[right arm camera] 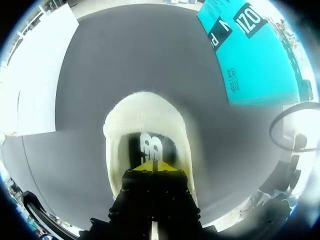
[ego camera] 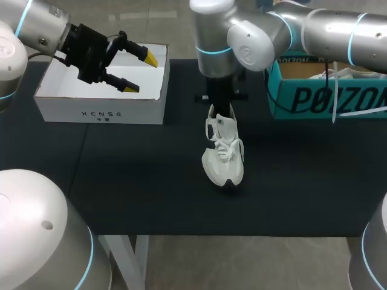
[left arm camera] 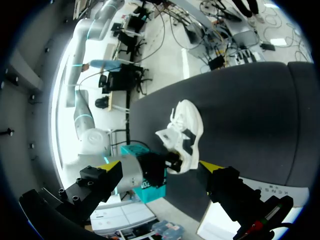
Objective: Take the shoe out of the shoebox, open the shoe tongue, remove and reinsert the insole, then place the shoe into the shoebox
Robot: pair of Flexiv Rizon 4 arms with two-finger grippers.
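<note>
Black cloth table (ego camera: 121,181) has the white lace-up sneaker (ego camera: 224,154) sitting mid-table, toe pointing near, out of the white cardboard shoebox (ego camera: 103,113) at far left. Right gripper (ego camera: 221,113) drops straight down and has its shut fingers inside the shoe opening, at the insole. Left gripper (ego camera: 140,72) hovers over the box, fingers apart.

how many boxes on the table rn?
2. White box at the table's far left; teal box at the far right, partly behind the right arm. The shoe sits between them. None look hidden.
</note>
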